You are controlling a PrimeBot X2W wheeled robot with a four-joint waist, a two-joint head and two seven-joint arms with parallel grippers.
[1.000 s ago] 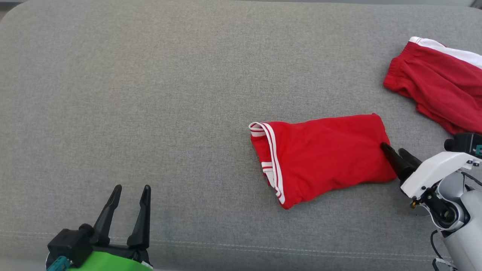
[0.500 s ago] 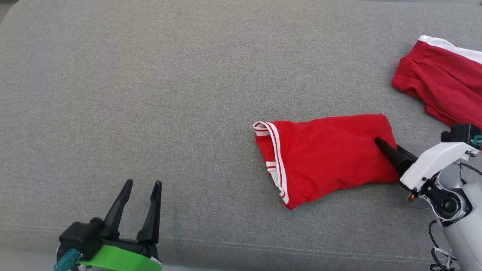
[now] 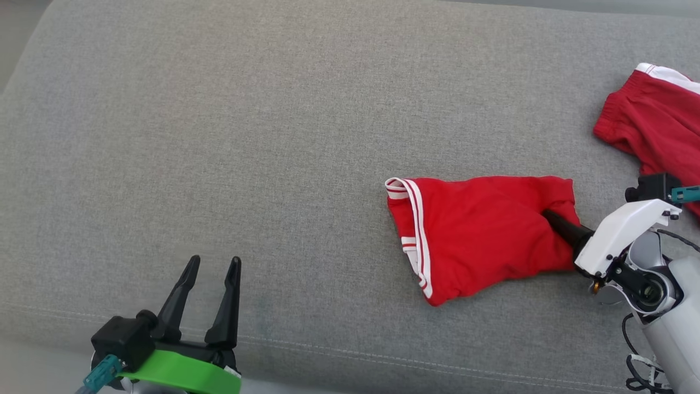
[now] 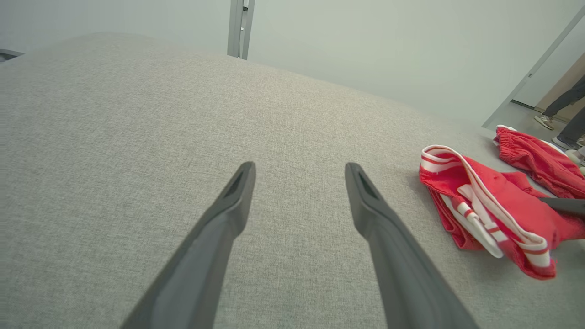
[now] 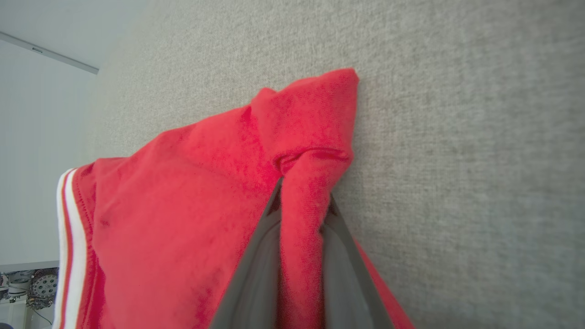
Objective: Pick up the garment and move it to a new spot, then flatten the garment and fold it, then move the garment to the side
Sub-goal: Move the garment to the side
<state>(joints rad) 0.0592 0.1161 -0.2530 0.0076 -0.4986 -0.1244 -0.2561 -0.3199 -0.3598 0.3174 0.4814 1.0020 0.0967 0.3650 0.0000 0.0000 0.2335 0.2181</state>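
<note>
A folded red garment with white-striped trim lies on the grey cushion, right of centre. My right gripper comes in from the right and is shut on the garment's right edge. In the right wrist view a bunched fold of the garment is pinched between my two fingers. My left gripper hovers open over the cushion's front left, holding nothing. The left wrist view shows the garment off to the right of my spread left gripper.
A second, darker red garment with a white band lies at the cushion's far right. The cushion's front seam runs along the bottom. A person's feet stand on the floor beyond the cushion.
My right gripper pushed onto the garment's right edge and closed on it, bunching the cloth. The head camera shifted, so the whole scene slid right. The left gripper stayed open.
</note>
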